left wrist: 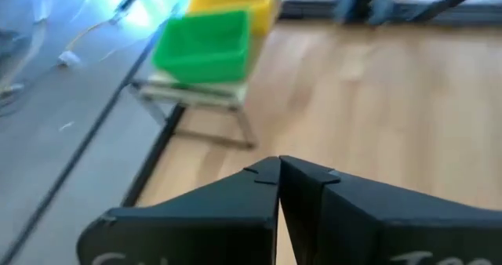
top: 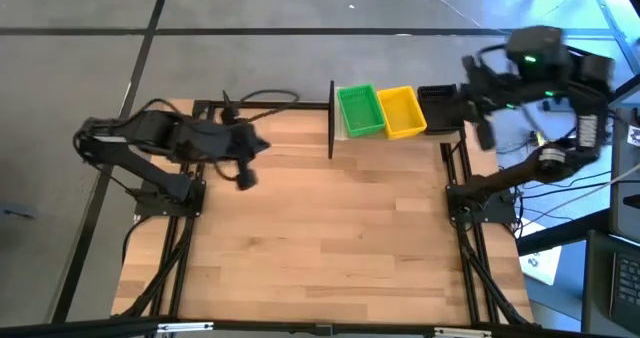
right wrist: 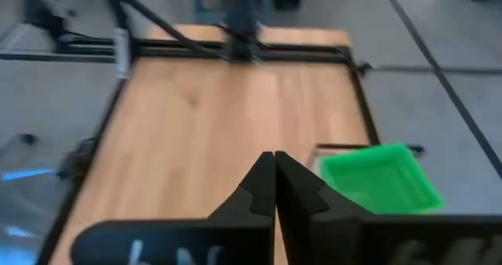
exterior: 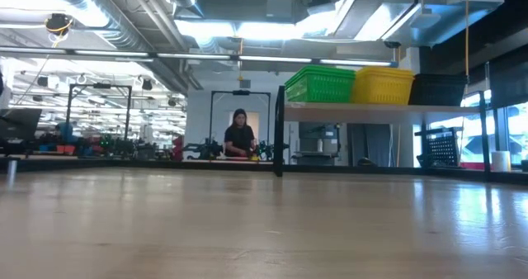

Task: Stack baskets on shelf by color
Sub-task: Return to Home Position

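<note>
Where the shelf (exterior: 355, 108) stands at the upper middle of the high view, along the far edge of the counter (top: 320, 248), it carries three colour groups side by side: green baskets (top: 360, 111) at the left, yellow baskets (top: 403, 112) in the middle and black baskets (top: 436, 103) at the right.

Left claw (left wrist: 279, 165): clenched, fingers tip to tip, grasping nothing. It is over the counter left of centre, well apart from the shelf.

Right claw (right wrist: 274, 159): clenched and empty. It is at the upper right of the high view, near the black baskets.
</note>
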Tool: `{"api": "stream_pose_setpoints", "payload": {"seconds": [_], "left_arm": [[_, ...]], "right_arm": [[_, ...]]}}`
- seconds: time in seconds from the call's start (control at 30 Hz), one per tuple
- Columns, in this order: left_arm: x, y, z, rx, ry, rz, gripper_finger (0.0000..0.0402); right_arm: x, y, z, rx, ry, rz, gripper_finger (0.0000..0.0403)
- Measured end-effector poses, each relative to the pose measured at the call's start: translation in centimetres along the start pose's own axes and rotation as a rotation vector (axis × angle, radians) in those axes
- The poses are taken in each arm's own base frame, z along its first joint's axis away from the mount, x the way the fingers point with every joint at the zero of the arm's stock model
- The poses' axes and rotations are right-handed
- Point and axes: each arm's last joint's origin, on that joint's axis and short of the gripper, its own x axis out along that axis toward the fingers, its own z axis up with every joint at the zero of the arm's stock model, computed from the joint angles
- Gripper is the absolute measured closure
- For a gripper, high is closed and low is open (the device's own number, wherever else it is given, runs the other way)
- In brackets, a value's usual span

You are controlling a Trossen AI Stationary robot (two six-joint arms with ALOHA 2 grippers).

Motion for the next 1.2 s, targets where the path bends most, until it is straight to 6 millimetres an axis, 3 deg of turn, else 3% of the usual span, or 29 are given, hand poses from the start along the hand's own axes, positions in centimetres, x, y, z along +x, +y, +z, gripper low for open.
{"api": "stream_pose_setpoints", "payload": {"seconds": [0.17,0.3,0.73,0.97,1.2], "left_arm": [[-2.2,-0.2,-1.8,-0.039,-0.064,-0.138,0.0401],[-2.7,-0.4,-4.0,-0.058,-0.133,-0.199,0.0401],[-2.8,0.9,-10.0,-0.132,-0.508,-0.375,0.0401],[-1.8,1.4,-12.9,-0.102,-0.551,-0.425,0.0401],[-0.5,2.0,-15.4,-0.081,-0.556,-0.417,0.0401]], "right_arm": [[-2.7,2.4,-1.7,-0.036,-0.075,0.092,0.0401],[-3.1,3.3,-4.0,0.005,-0.115,0.118,0.0402],[-5.2,6.1,-15.2,0.107,-0.354,0.106,0.0403],[-2.9,6.6,-20.3,0.059,-0.455,0.119,0.0403],[-0.3,6.6,-23.4,0.053,-0.555,0.175,0.0403]]}}
